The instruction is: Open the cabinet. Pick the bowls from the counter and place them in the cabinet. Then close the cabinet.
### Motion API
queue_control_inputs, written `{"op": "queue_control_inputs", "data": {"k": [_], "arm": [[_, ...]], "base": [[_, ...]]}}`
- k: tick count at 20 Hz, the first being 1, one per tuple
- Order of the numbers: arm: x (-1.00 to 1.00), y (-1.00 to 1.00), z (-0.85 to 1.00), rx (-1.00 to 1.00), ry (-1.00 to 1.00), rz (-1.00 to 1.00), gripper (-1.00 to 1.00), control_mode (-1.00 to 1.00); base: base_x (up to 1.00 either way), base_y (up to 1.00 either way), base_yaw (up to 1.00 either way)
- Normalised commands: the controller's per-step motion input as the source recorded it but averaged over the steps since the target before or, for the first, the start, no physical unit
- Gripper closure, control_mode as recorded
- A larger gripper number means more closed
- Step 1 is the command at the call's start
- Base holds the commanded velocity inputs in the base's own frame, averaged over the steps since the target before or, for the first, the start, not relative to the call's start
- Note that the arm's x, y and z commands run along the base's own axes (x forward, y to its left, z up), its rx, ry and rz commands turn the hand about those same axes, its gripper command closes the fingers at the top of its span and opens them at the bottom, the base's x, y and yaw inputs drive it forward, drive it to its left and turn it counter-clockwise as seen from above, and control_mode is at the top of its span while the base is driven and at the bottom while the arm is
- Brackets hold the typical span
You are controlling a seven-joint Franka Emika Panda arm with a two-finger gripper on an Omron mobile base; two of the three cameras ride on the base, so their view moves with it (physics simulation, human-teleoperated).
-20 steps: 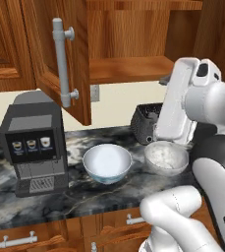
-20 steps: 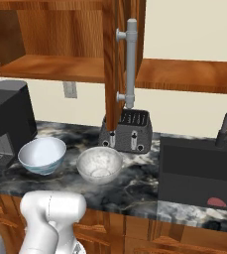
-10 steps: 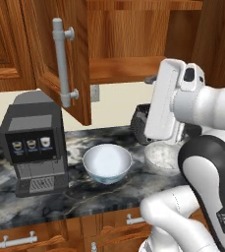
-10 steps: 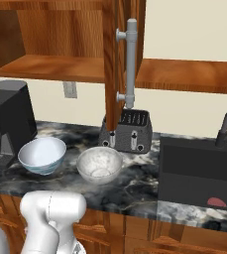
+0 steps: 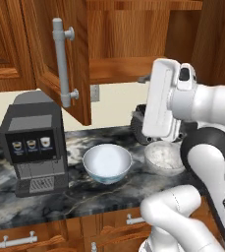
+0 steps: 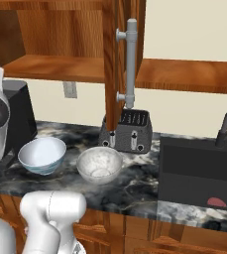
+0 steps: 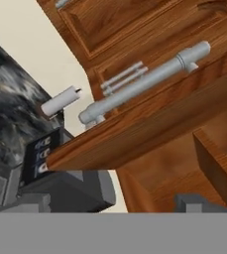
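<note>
The cabinet (image 5: 128,44) stands open above the counter (image 5: 74,197), its left door (image 5: 45,54) swung out with a grey bar handle (image 5: 62,64). The right door (image 6: 116,64) is seen edge-on with its handle (image 6: 130,64). The white-and-blue bowl (image 5: 107,163) (image 6: 42,155) and the speckled bowl (image 5: 164,157) (image 6: 99,164) sit side by side on the counter. My hand (image 5: 163,98) hovers in front of the counter, level with the cabinet's shelf. My gripper (image 7: 110,204) is open and holds nothing, facing the left door's handle (image 7: 144,82) in the hand view.
A black coffee machine (image 5: 33,142) stands left of the bowls under the open left door. A toaster (image 6: 127,130) sits behind the speckled bowl. A dark sink (image 6: 199,168) with a tap lies to the right. Drawers with grey handles (image 5: 18,240) run below.
My hand has swung left toward the open left door. Both bowls have stayed in place and the gripper has stayed open.
</note>
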Motion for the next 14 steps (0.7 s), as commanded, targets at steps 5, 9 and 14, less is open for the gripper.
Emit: {"op": "queue_control_inputs", "data": {"k": [5,9,14], "arm": [[0.28,0.22,0.0,-0.01,0.0,0.22,-1.0,-1.0],[0.39,0.28,-0.01,-0.01,-0.02,0.21,-1.0,-1.0],[0.43,0.23,-0.06,-0.01,-0.04,0.05,-1.0,-1.0]], "base": [[0.0,0.0,0.0],[0.0,0.0,0.0],[0.0,0.0,0.0]]}}
